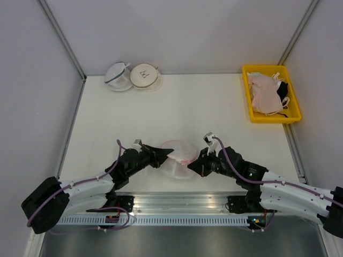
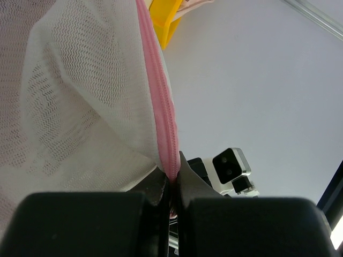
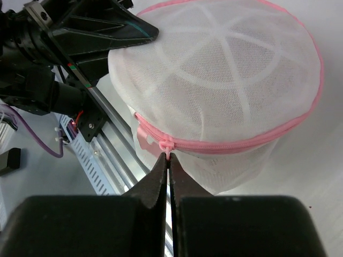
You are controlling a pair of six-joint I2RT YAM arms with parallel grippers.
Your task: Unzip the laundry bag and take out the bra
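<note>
One laundry bag [image 1: 179,159], two pouches [image 1: 119,76] [image 1: 146,76]

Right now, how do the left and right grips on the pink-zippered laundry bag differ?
The left gripper pinches the pink zipper band and mesh of the laundry bag; the right gripper pinches only the zipper pull. Left reaches from the bag's left, right from its right. Both are shut.

Bright, even light comes from overhead. The white tabletop [image 1: 177,107] carries only faint, soft shadows beneath the left end effector [image 1: 171,152] and right end effector [image 1: 193,163]. The dark fingers [image 3: 153,193] blur; the laundry bag [image 3: 230,80] mesh just beyond them is crisp.
</note>
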